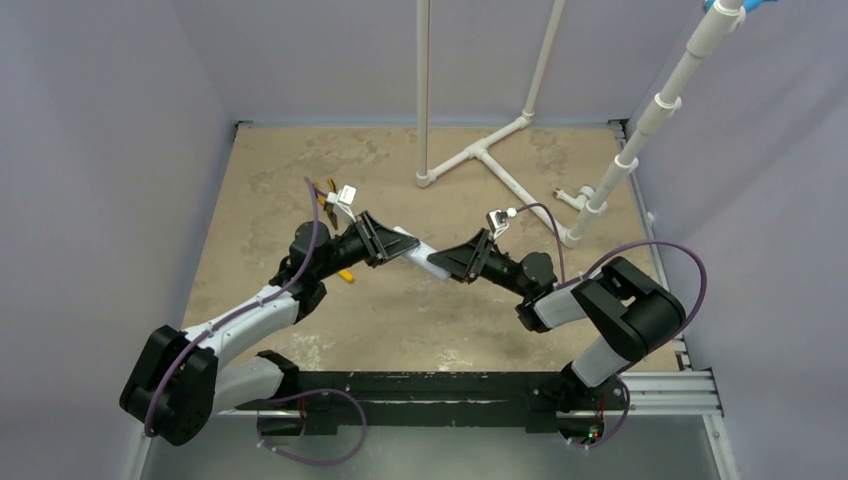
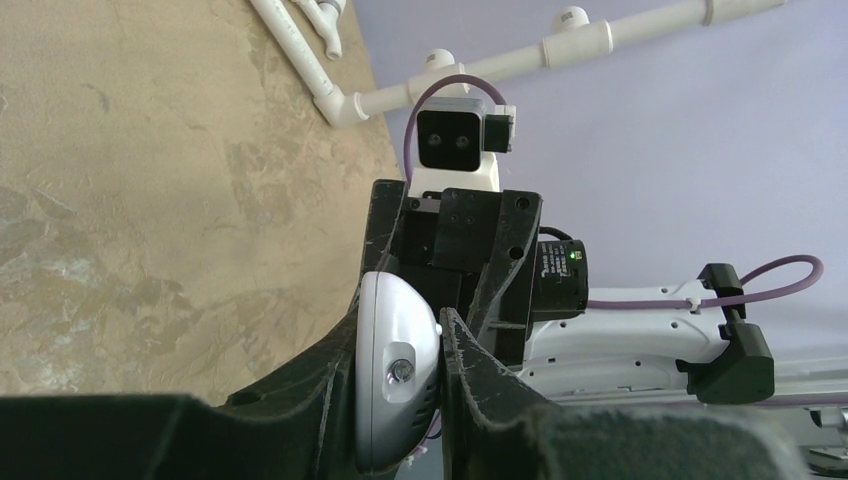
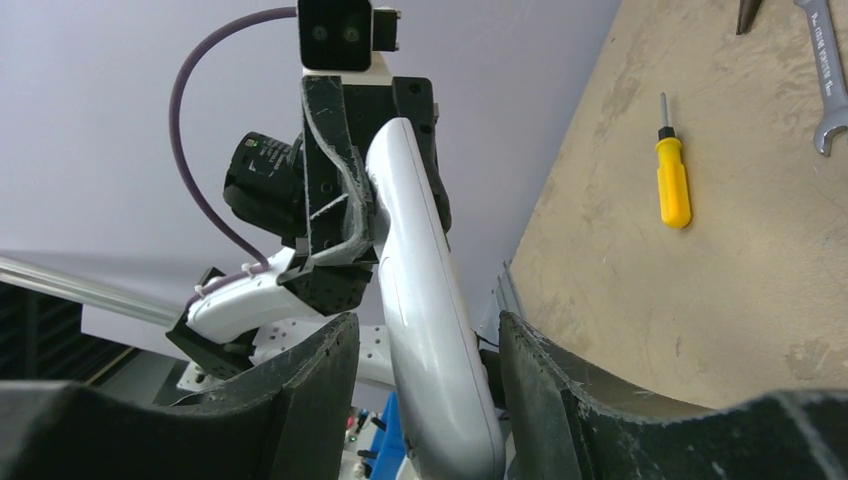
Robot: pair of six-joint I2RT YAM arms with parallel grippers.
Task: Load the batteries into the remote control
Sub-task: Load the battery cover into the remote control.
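White plastic, slim and rectangular, the remote control (image 1: 418, 252) is held in the air above the middle of the tan, mottled counter (image 1: 420, 330). It bridges the two black-tipped arms that meet there.

The left tool (image 1: 378, 240) is clenched on the remote control's left end. In the left wrist view its two black fingers (image 2: 335, 370) press against both sides of the rounded, pale grey end, where a small screw shows.

The right tool (image 1: 462, 257) surrounds the right end. In the right wrist view the remote control runs up between its spread fingers (image 3: 320, 370). A thin gap seems to show on each side, so this tool looks released rather than gripping, though any contact deeper in is hard to see.

On the counter near the left arm lies a yellow-handled screwdriver (image 3: 673, 185), with a silver open-ended wrench (image 3: 822, 75) apart from it. A frame of white plastic pipes (image 1: 480, 150) stands at the far side of the counter.
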